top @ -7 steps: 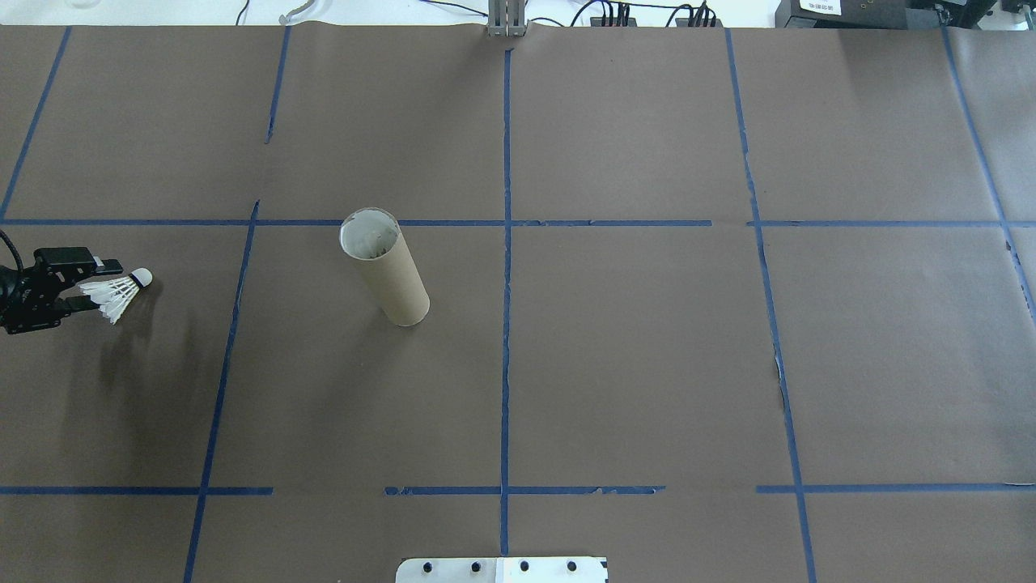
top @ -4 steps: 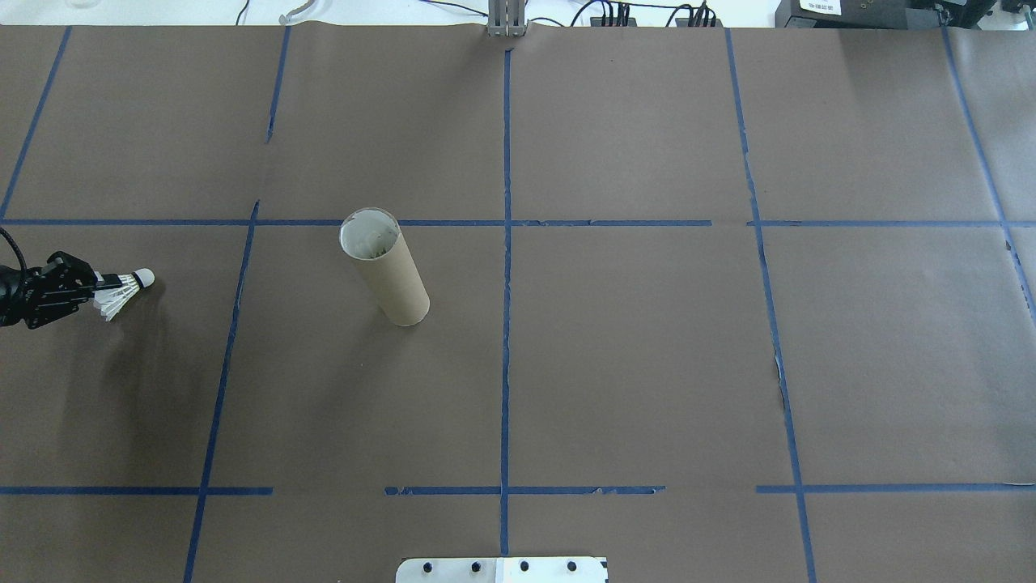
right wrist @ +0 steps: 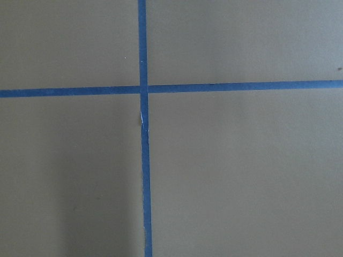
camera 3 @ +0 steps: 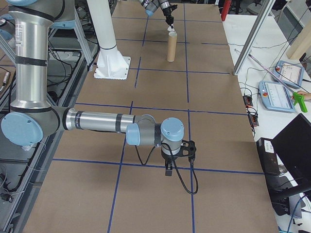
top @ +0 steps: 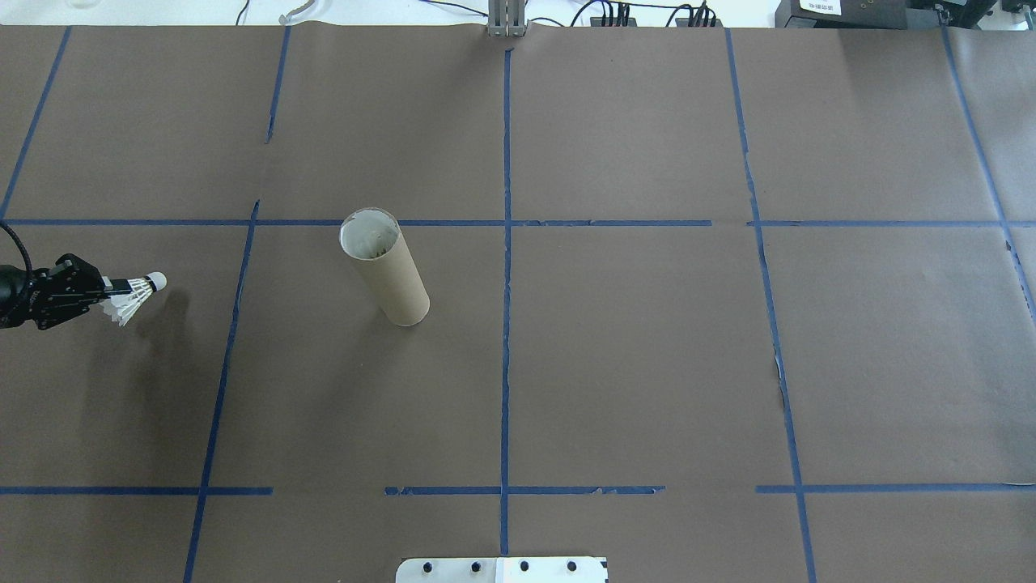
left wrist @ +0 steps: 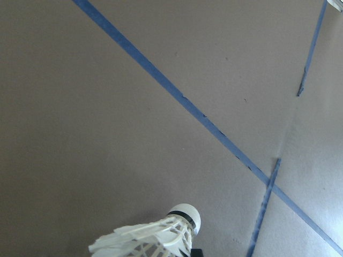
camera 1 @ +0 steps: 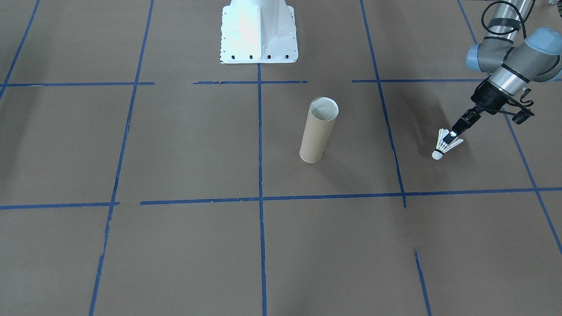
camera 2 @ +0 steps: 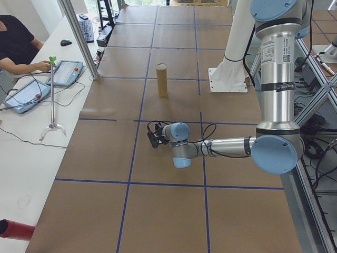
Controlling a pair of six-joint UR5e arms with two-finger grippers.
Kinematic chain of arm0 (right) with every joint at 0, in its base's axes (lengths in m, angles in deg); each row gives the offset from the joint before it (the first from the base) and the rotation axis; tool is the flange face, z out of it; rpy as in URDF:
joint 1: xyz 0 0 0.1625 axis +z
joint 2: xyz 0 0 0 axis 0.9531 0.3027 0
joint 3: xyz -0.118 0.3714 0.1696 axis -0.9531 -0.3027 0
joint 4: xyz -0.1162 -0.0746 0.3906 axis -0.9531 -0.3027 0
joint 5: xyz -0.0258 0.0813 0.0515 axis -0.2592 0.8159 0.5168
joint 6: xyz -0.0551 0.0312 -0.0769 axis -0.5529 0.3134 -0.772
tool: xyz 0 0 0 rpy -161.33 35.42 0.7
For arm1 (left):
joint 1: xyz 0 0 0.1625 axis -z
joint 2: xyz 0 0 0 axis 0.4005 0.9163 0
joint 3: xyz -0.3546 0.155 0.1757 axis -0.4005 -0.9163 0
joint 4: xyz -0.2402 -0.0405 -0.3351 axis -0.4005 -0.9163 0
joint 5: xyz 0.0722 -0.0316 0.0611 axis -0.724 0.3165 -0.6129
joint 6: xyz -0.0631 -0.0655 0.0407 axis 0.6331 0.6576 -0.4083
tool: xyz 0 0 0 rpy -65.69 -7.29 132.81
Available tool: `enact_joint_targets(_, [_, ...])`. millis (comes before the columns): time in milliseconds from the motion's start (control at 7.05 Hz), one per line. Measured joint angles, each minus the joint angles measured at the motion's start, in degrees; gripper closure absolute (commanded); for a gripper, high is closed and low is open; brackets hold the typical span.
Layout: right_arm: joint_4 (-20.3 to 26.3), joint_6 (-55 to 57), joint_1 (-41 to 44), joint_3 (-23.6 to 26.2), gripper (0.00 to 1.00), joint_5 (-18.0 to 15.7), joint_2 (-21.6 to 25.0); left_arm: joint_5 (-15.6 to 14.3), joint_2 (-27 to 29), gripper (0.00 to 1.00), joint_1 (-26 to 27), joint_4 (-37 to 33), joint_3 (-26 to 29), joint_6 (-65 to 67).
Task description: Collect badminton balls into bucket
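Note:
The white feathered badminton ball [top: 139,295] is at the far left of the overhead view, cork tip pointing right. My left gripper [top: 121,286] is shut on its feathers. In the front-facing view the same badminton ball [camera 1: 443,147] hangs tip-down from the left gripper [camera 1: 451,138]. The left wrist view has the badminton ball [left wrist: 161,235] at its bottom edge. The bucket [top: 387,271], a tan cardboard tube, stands upright to the right of the ball, apart from it, mouth open; it is the same bucket [camera 1: 317,131] near mid-table. My right gripper [camera 3: 167,170] points down at bare paper; I cannot tell its state.
Brown paper with blue tape lines [top: 506,324] covers the table. The white robot base [camera 1: 259,44] stands at the robot's side. Beyond the table's far edge are a metal post [camera 2: 79,37], tablets and a seated person [camera 2: 16,42].
The left gripper, open around the ball's feathers a second ago, has shut on them. It then carried the ball a little to the right.

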Motion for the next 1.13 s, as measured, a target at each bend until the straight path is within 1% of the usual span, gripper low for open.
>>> enact_joint_targets(142, [0.0,0.03,0.01,0.0,0.0,-0.04,-0.02,3.08,-0.28,1.0,0.15,0.62,-1.92,0.09])
enact_joint_targets(284, [0.0,0.03,0.05,0.03,0.0,-0.06,-0.01,6.16,-0.38,1.0,0.93,2.88,-4.5,0.13])
enact_joint_targets(426, [0.0,0.02,0.07,0.04,0.0,-0.05,0.02,9.04,-0.14,1.0,2.49,7.52,-7.99,0.11])
enact_joint_targets(709, [0.0,0.03,0.08,0.04,0.0,-0.05,0.02,13.35,0.17,1.0,4.68,17.64,-16.04,-0.27])
enact_joint_targets(851, [0.0,0.02,0.09,0.06,0.0,-0.06,0.04,14.76,0.16,1.0,5.15,21.25,-19.79,-0.94])
enact_joint_targets(993, [0.0,0.04,0.07,0.07,0.0,-0.07,0.05,15.41,0.17,1.0,5.42,25.5,-23.66,-2.84])
enact_joint_targets(1135, [0.0,0.03,0.04,0.07,0.0,-0.07,0.04,15.57,0.48,1.0,5.54,32.36,-28.2,-6.5])
